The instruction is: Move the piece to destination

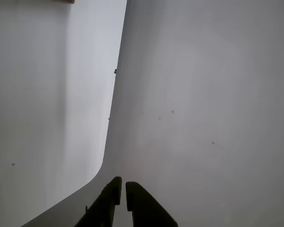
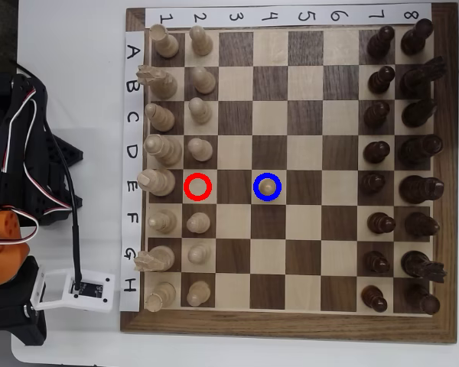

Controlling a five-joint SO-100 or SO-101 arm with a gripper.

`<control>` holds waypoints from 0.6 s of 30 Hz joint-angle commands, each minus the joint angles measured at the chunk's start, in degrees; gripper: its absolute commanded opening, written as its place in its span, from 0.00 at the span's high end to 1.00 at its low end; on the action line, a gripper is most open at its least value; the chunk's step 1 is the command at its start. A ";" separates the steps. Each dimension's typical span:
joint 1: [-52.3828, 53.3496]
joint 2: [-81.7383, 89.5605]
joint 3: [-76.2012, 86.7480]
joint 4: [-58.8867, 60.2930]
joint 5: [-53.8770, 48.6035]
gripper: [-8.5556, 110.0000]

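Piece (image 2: pixel 268 185) stands inside blue-ringed destination (image 2: pixel 268 187), mid-board; red-ringed square (image 2: pixel 198 186) vacant; claw (image 1: pixel 122 194) clenched, empty, off board; placement judged done; nothing left.

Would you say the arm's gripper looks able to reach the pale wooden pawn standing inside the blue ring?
Probably yes: the pale wooden pawn stands alone on open squares, nothing crowding it, though the gripper, nearly shut, points off-board.

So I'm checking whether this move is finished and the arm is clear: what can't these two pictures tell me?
- Gripper: the wrist view shows only the dark fingertips close together over the grey floor past the table's edge; the bottom edge cuts off the rest.
- Chessboard: only a sliver of its corner shows in the wrist view.
- Gripper in the overhead view: the arm is cut by the left edge, but the gripper can be seen at the lower left.
- Pawn in the blue ring: too small to judge centring.
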 commanded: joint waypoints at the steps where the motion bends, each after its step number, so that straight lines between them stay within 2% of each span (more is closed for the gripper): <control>1: 0.53 3.52 4.22 -0.79 -0.26 0.93; 18: 0.35 3.52 5.98 1.23 2.99 0.93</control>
